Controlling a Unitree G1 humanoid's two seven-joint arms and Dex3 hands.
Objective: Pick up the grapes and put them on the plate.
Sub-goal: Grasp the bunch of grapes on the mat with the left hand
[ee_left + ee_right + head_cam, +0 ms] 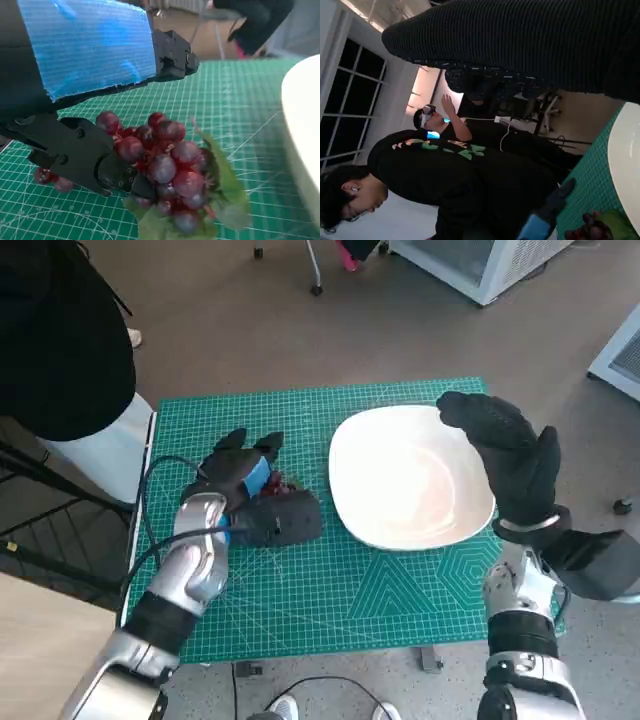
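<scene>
The left hand (243, 502) sits over the grapes (167, 165) on the mat (330, 615), fingers around the bunch but not clearly gripping. A loose hold could shed them short of the plate (400, 480). The bunch's long axis points leaf-end toward the plate. The right hand (510, 455) hovers with fingers spread, holding nothing.

No text, label or number can be read in any view
</scene>
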